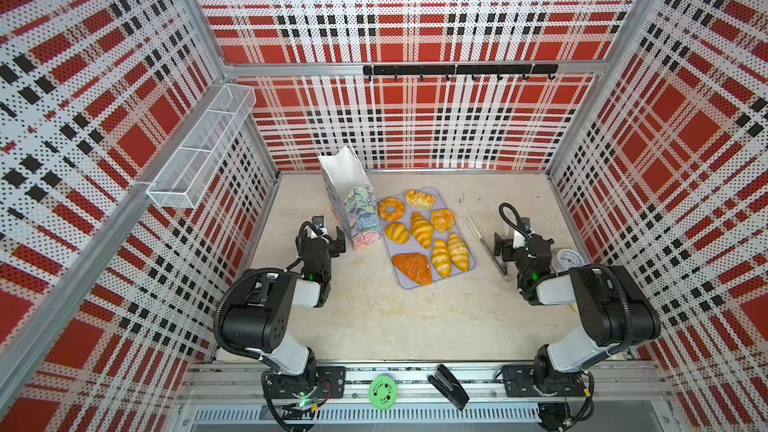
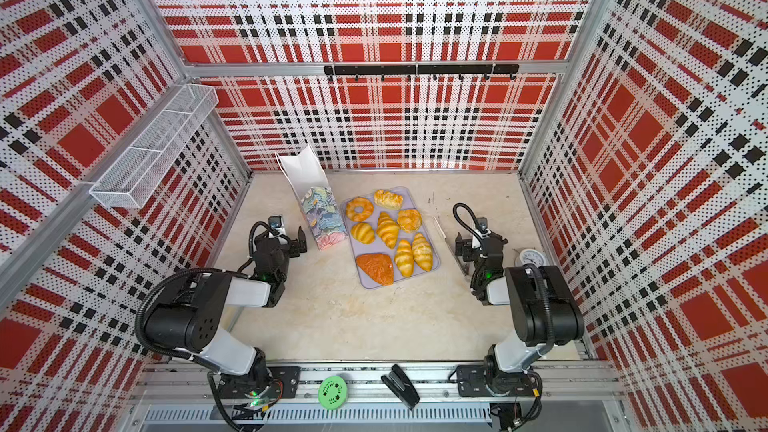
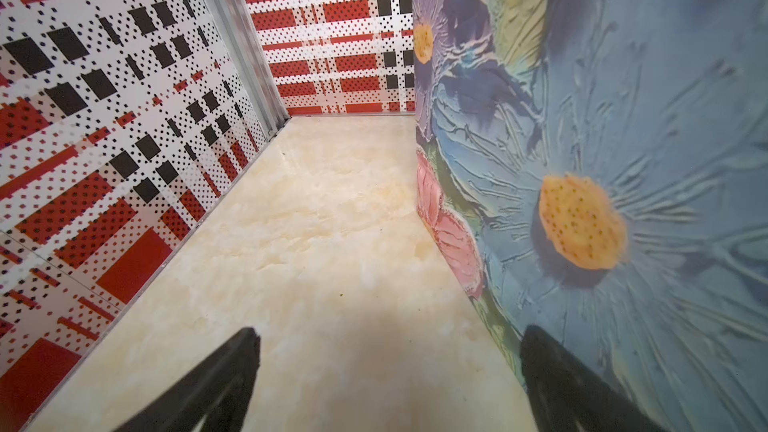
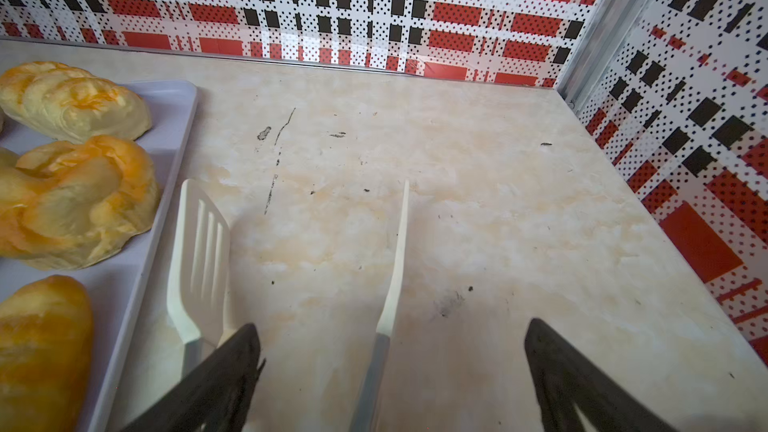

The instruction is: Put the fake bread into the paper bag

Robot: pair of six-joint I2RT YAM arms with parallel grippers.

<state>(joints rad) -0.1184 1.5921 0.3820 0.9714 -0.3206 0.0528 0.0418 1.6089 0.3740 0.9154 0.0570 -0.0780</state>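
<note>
In both top views the paper bag (image 1: 360, 214) stood upright at the back left of the tabletop (image 1: 374, 317), its white-lined mouth open upward, presumably so pieces could be dropped in from above; just to its right lay a lilac tray (image 1: 410, 248) with all eight pieces of the fake bread (image 1: 422, 228) on it, none visibly in the bag, so the task looked not yet begun; the left gripper (image 1: 337, 241) sat low beside the bag's near end, and the right gripper (image 1: 503, 247) hung over a pair of tongs (image 1: 489, 248) lying just right of the tray; in the left wrist view the left gripper (image 3: 388, 330) was spread wide and held nothing, one finger against or just beside the bag's flowered face, though contact could not be told; that position suited steadying the bag; in the right wrist view the right gripper (image 4: 390, 324) was likewise wide open and empty, with one white-tipped arm of the tongs lying between its fingers and the slotted arm by one finger, next to the tray's rim; it seemed poised to take up the tongs as the tool for lifting the bread.
</note>
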